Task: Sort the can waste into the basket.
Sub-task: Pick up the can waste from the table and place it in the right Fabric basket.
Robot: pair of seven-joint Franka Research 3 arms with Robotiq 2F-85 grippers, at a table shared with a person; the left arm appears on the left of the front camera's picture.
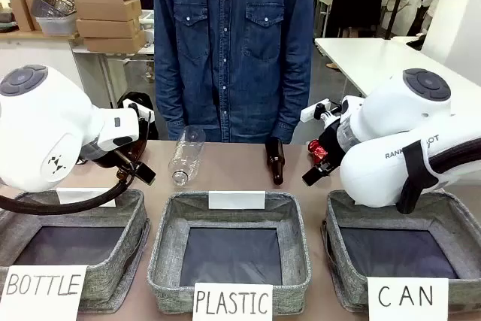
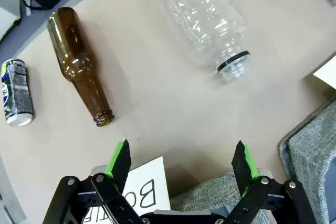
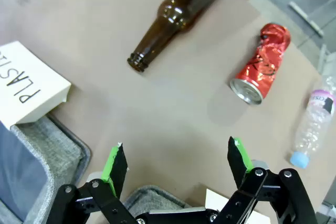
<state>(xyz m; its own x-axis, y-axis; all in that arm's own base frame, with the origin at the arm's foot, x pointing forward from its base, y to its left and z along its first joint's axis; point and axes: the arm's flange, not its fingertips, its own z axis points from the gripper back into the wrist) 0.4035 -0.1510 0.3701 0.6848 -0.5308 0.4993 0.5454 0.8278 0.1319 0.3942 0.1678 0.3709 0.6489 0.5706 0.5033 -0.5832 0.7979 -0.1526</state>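
The CAN basket (image 1: pixel 342 280) sits just beneath the right gripper (image 3: pixel 176 148), whose jaws gape wide, holding nothing. Ahead of it and to its right, the dented red can (image 3: pixel 261 64) lies on the table (image 3: pixel 173 103). The left gripper (image 2: pixel 181 150), equally wide and empty, has the dark can (image 2: pixel 17 92) well off to its left.

left arm (image 1: pixel 45 122) bulking in from the left edge, right arm (image 1: pixel 398 140) folded in from the right, both wrists tipped down and forward, left gripper (image 2: pixel 182 153) jaws spread wide, green pads (image 2: pixel 116 157) facing inward, nothing between them, right gripper (image 3: pixel 176 153) same deal, wide and empty
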